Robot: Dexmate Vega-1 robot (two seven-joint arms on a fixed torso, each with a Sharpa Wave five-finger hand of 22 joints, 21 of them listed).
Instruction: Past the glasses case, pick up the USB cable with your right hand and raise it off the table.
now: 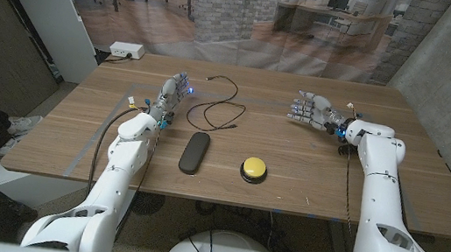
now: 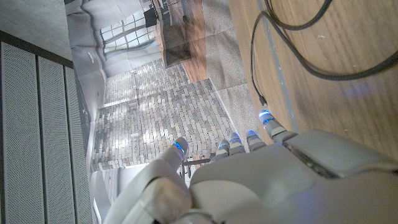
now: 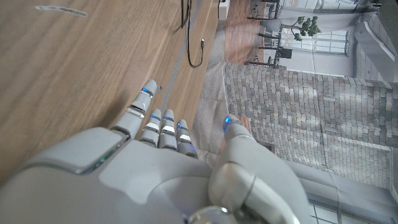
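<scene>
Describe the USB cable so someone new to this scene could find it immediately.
On the wooden table, look to the far middle, between the two robot hands. Beyond the dark oblong glasses case and the yellow button lies the USB cable: the only thin black loose loop there.

No readable text, labels, brands, numbers or signs on anything
</scene>
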